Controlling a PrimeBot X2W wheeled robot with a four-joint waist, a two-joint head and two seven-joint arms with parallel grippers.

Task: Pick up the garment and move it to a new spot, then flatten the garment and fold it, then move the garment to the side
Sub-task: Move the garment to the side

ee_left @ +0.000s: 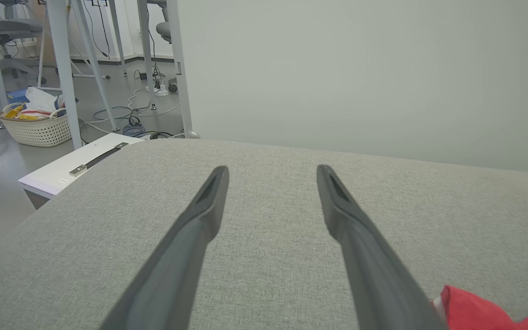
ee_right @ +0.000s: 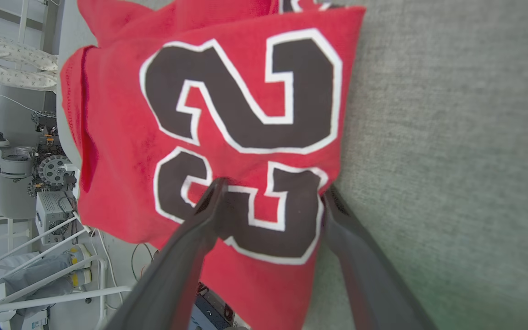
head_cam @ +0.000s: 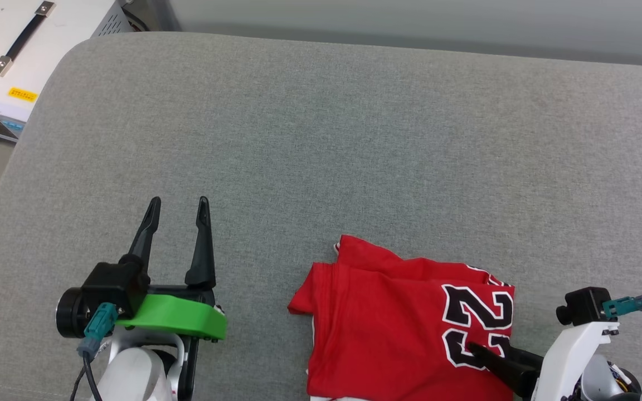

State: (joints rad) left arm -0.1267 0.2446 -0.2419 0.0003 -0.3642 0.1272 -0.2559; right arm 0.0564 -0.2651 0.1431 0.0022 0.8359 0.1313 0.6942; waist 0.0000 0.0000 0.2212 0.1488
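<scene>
- Garment: red, folded, numerals up. It lies lower centre-right on the grey cushion, apparently ready to go aside.
- Right end effector: fingers wide, straddling the garment's numbered edge, nothing gripped; probably lining up a pinch.
- Left end effector: wide, empty, lower left, kept apart from the garment.
</scene>
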